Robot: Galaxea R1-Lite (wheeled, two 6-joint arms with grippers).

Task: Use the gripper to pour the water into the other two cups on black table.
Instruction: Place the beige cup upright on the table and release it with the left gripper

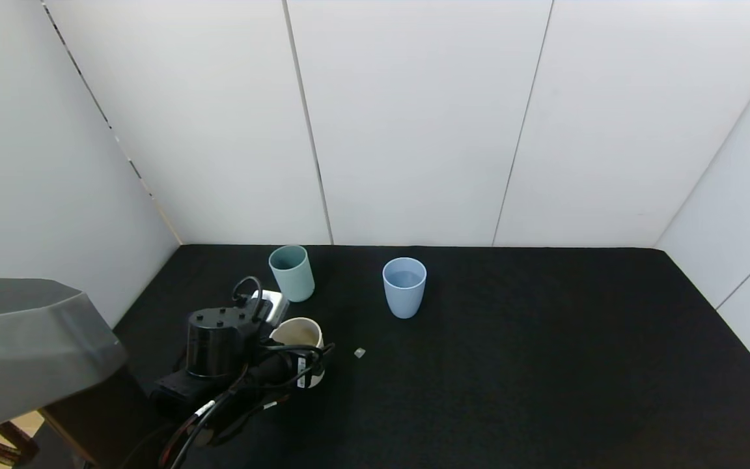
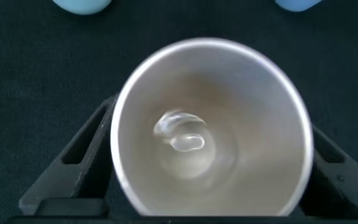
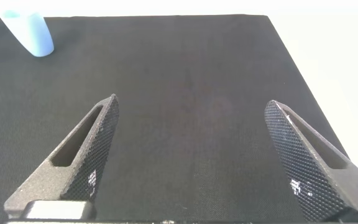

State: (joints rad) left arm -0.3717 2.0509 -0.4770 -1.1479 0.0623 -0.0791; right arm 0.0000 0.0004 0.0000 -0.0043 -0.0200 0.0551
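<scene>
My left gripper (image 1: 282, 352) is opening around the cream-white cup (image 1: 299, 334), which is upright at the table's near left. I cannot tell whether the cup rests on the black table (image 1: 512, 365). In the left wrist view the cup (image 2: 241, 93) fills the frame between the black fingers (image 2: 79, 155), with a little water (image 2: 182, 138) at its bottom. The teal-green cup (image 1: 291, 272) stands just beyond it. The light blue cup (image 1: 404, 286) stands to the right and holds water. My right gripper (image 3: 191, 112) is open and empty above bare table, out of the head view.
White walls close the table at the back and both sides. A small pale scrap (image 1: 359, 352) lies on the table right of the white cup. The light blue cup shows far off in the right wrist view (image 3: 30, 34). The table's right half holds nothing.
</scene>
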